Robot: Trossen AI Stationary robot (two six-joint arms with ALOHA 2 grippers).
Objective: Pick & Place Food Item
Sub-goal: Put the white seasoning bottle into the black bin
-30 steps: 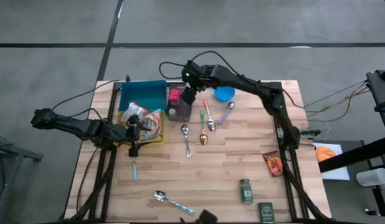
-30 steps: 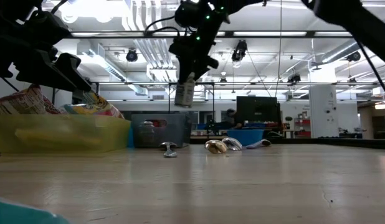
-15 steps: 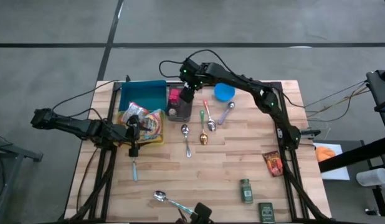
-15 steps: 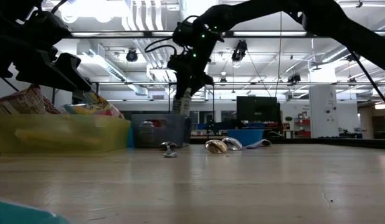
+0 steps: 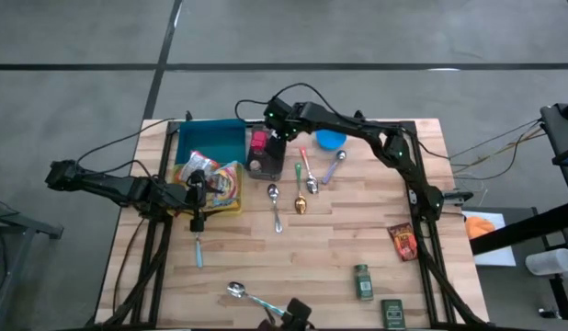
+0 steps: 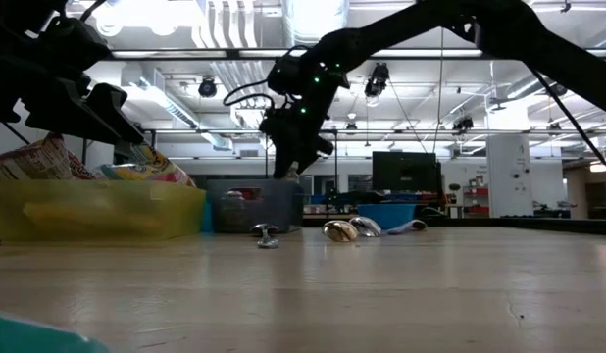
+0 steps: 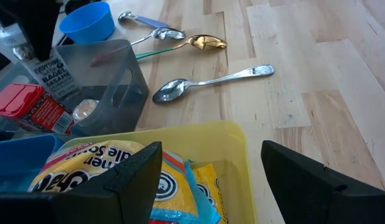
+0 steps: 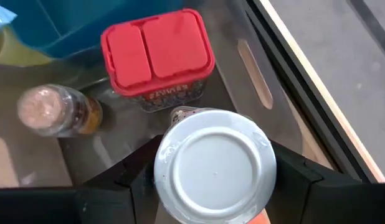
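Right claw [image 8: 211, 186] grips white-lidded jar [image 8: 212, 167] over grey bin [image 5: 264, 164].

Snack bags [image 7: 118, 180] in yellow bin [image 7: 233, 140]

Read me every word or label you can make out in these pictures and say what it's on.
"BAGEL" and "SESAME": spice jar held in the right claw over the grey bin.
Large letters on the snack bag in the yellow bin: cut off, unreadable.
Red-lidded jar label: too blurred.
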